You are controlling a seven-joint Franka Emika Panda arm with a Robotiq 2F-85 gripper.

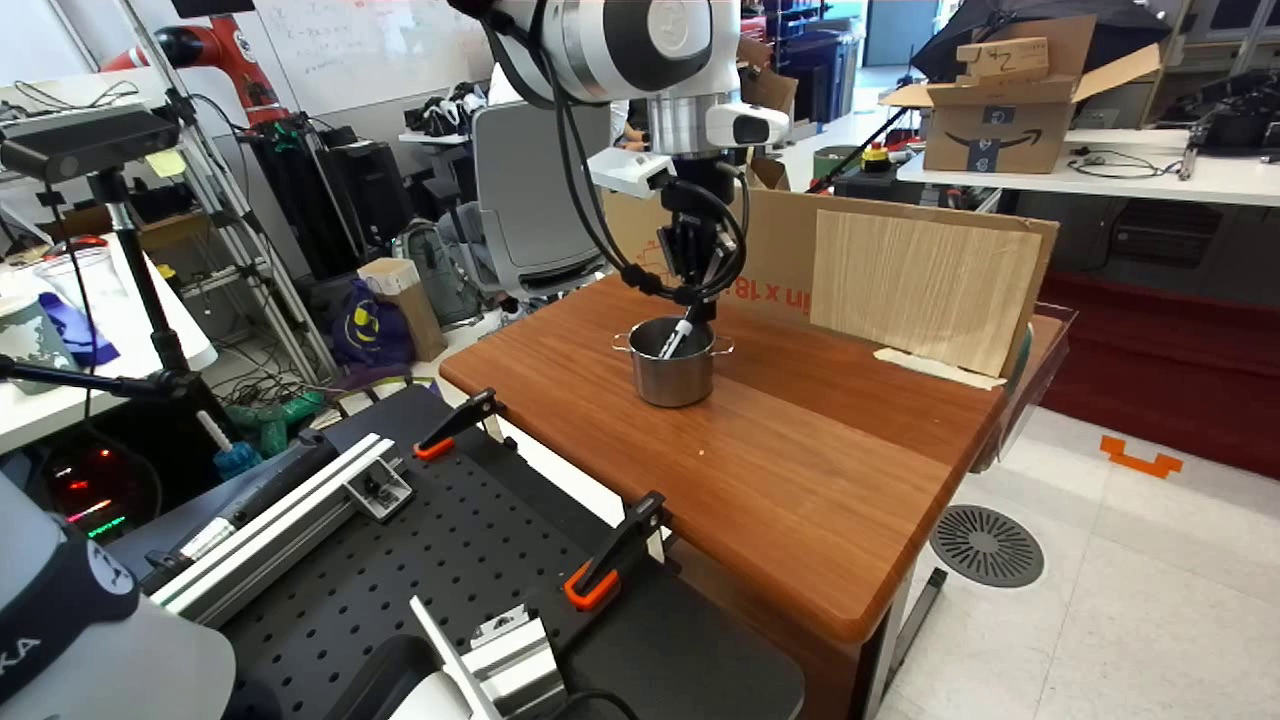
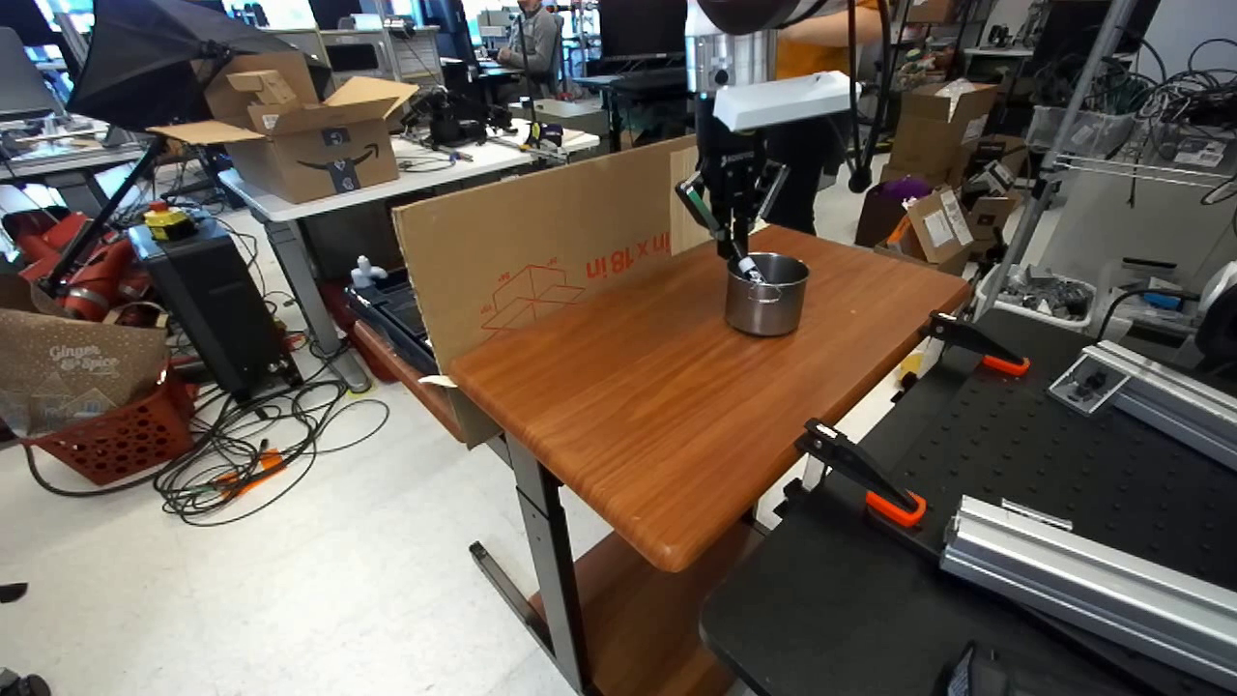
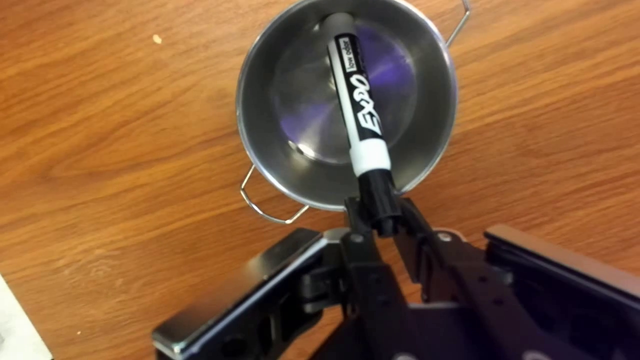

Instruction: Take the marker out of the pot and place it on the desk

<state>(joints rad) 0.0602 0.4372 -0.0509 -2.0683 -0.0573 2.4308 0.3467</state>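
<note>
While the desk [image 1: 800, 470] spreads beneath, the gripper [image 3: 381, 212], nearly closed, hangs at half past five of the pot [image 3: 434, 100] in the wrist view, clasping the marker [image 3: 360, 100] by its black cap, grey end inside toward twelve.

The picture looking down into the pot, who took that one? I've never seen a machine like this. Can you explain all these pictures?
A camera riding on the machine's wrist took it. The machine is a big robot arm with bending joints, and at its end is a gripper, which pinches a bit like your finger and thumb. The two outside pictures come from cameras that look at the scene from different places. On the reddish-brown desk stands a small metal pot, and a cardboard sheet stands along the desk's edge. The gripper holds a marker by its black-capped end; the marker slants, with its other end pointing down into the pot.
</note>
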